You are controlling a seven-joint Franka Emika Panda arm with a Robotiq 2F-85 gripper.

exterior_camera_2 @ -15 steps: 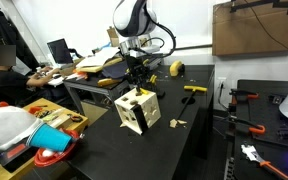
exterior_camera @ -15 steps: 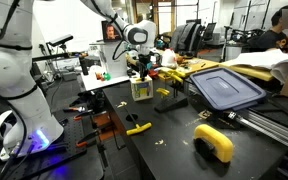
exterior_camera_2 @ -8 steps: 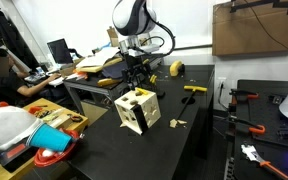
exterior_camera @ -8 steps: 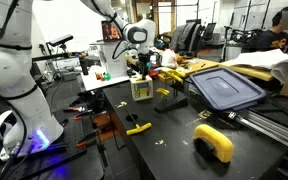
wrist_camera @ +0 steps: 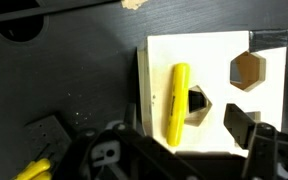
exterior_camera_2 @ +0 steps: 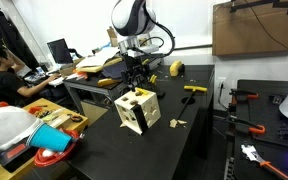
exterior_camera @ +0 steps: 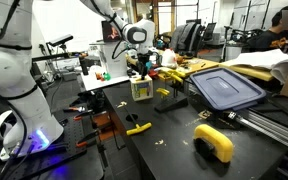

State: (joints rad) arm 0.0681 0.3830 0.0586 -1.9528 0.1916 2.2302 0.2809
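Little differs from a second ago in both exterior views: the arm, the wooden shape-sorter box (exterior_camera_2: 137, 110) and the loose items around them stand where they stood. One black counter (exterior_camera_2: 189, 145) carries the box and some tools. One blue bin lid (exterior_camera: 224, 88) lies on it, well apart from the box. There is one box, pale and cube-shaped, near the counter's edge (three cut-out holes show in its top face in the wrist view, one of them hexagonal). One tool (exterior_camera_2: 134, 82) hangs directly above the box, its jaws spread apart and gripping nothing. One yellow cylinder (wrist_camera: 176, 103) lies flat on the box's top, just beside the darker hole, between the spread fingers and seemingly clear of both.
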